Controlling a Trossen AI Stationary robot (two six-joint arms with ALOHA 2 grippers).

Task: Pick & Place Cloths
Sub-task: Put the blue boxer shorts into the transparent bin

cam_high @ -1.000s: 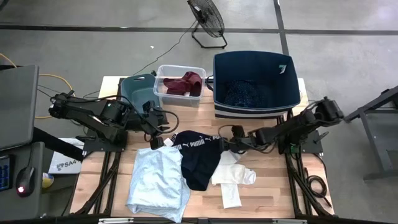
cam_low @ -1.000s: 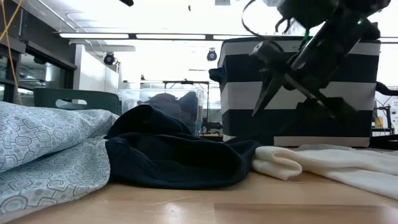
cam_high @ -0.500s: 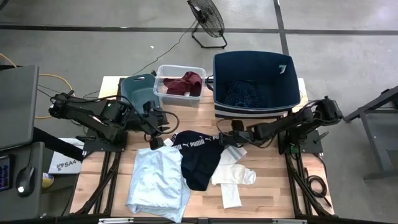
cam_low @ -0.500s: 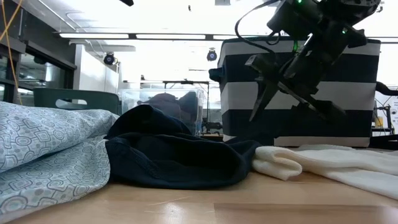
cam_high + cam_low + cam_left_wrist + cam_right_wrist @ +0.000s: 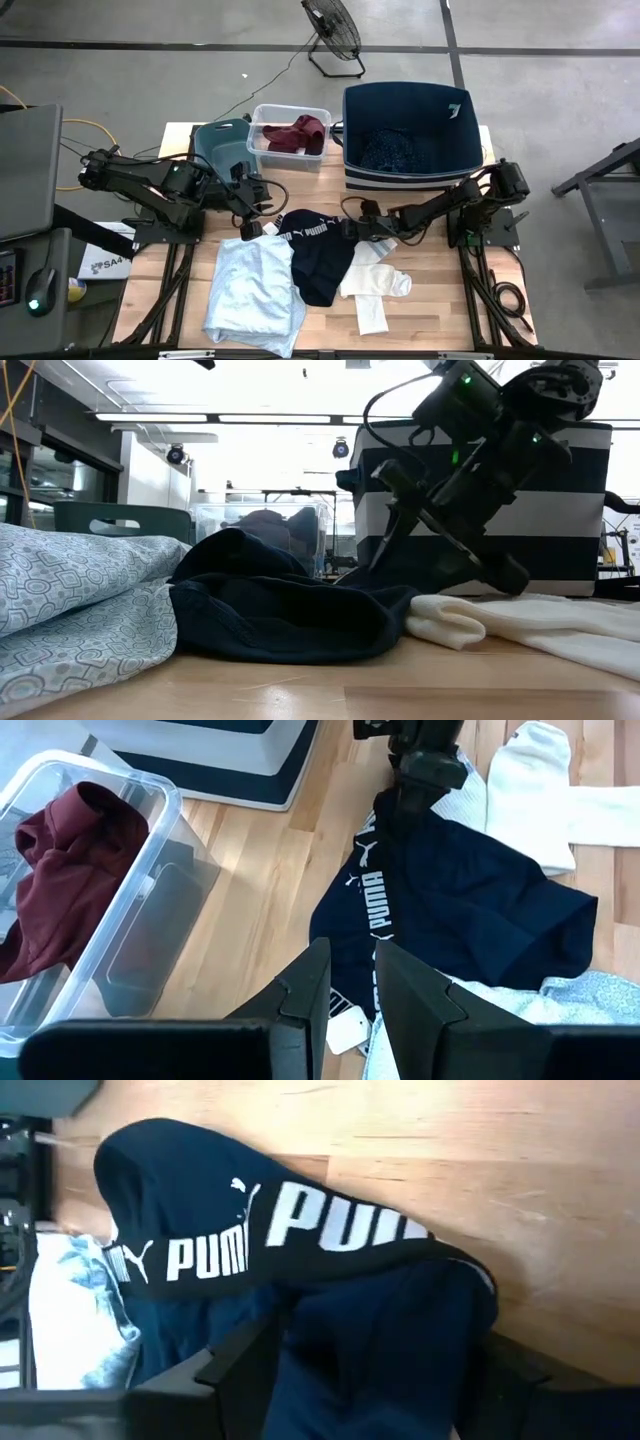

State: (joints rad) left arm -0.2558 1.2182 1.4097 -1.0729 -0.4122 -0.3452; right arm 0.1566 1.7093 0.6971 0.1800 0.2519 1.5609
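Note:
The black cloth with white PUMA lettering (image 5: 320,255) (image 5: 300,1250) lies bunched at mid-table. It lies between the pale-blue cloth (image 5: 255,290) (image 5: 70,600) and the small white pieces (image 5: 375,280) (image 5: 530,620). A maroon cloth (image 5: 295,135) sits in the clear bin, and a navy dotted one (image 5: 400,150) in the navy bin. My right gripper (image 5: 350,230) (image 5: 370,1365) is open, low over the black cloth's right end, with a fold of it between the fingers. My left gripper (image 5: 252,208) (image 5: 350,985) waits above the black cloth's left end, its fingers a narrow gap apart. My right gripper comes at the black cloth's right end (image 5: 400,1330) slanting down from the table's right, with one finger (image 5: 235,1365) on each side of a raised fold. The cloth lies on the table. Whether the fingers touch it I cannot tell.
The teal bin (image 5: 220,145), the clear bin (image 5: 320,115) and the tall navy bin (image 5: 455,175) stand along the far edge. A white tag (image 5: 345,1030) lies near the left gripper. Bare wood shows between the bins and the cloths and at the near right corner.
My right gripper has moved toward the table's left and down, a little further in at the right end of the black cloth. The cloths have not moved.

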